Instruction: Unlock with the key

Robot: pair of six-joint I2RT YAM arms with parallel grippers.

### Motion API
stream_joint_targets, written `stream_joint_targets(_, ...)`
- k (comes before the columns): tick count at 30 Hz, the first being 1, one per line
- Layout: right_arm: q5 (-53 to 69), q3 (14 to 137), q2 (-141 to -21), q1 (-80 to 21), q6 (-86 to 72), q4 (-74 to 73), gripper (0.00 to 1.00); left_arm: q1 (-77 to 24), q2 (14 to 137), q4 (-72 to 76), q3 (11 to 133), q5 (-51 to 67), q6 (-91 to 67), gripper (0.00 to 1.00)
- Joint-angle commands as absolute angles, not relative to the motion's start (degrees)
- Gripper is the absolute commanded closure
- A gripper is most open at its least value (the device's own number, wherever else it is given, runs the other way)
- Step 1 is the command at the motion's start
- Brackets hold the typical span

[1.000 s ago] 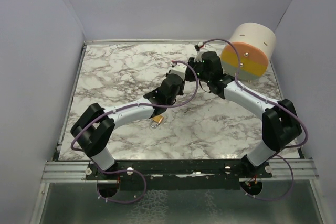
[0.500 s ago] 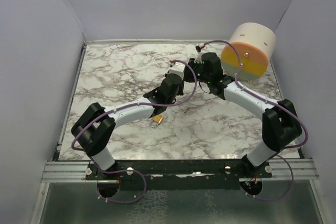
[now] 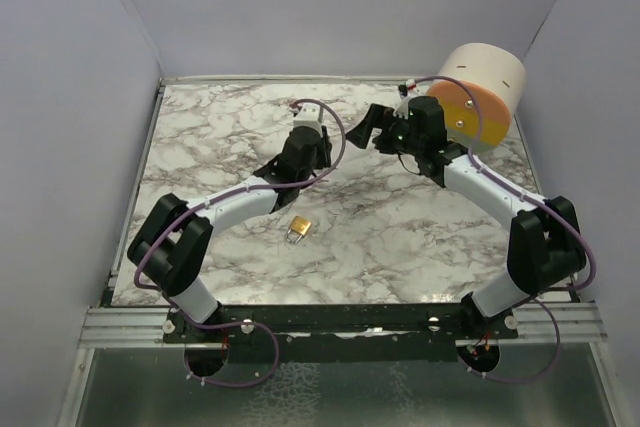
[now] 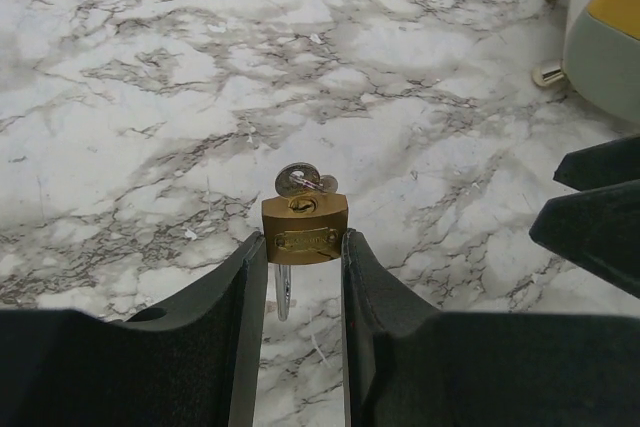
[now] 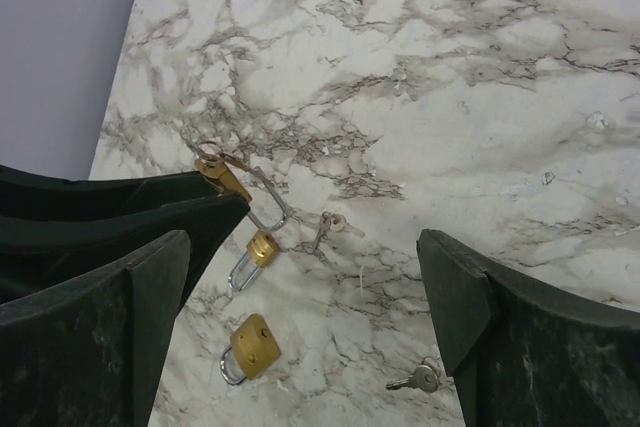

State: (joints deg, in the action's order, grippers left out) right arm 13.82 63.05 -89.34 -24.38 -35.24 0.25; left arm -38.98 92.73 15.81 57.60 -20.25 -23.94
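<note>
Your left tool (image 4: pixel 305 247) grasps the padlock (image 4: pixel 305 228), key (image 4: pixel 298 181) in its slot, while your right tool (image 5: pixel 310 247) hangs released over the bench (image 3: pixel 400 237).

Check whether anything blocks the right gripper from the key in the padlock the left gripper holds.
Nothing visible does: only open space over the marble tabletop separates the right gripper from the key in the padlock.

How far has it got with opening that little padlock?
Done: the key sits in the brass padlock. In hand: the left gripper clamps the padlock; the right gripper hangs beside it, jaws open. Left: gripping and turning the key; whether the shackle has opened is unclear.
</note>
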Motion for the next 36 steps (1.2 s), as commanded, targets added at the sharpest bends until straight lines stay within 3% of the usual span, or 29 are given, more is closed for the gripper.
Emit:
stream_joint_targets(1,14.9,64.2,-90.6,-24.35,-30.4,-3.66,0.02,-36.91,89.66,16.1,58.92,-12.9,-28.21,1.0)
stream_joint_targets(24,12.05,63.71,-97.56,-24.43,-29.71,-0.88,0.0,-35.55,88.89,13.56,65.46,-1.43,-38.73,1.0)
stream_joint_targets(36,25.29,61.94,-99.16,-24.43,-31.01,8.13,0.02,-33.16,89.66,18.98,62.37,3.07,-43.96,1.0)
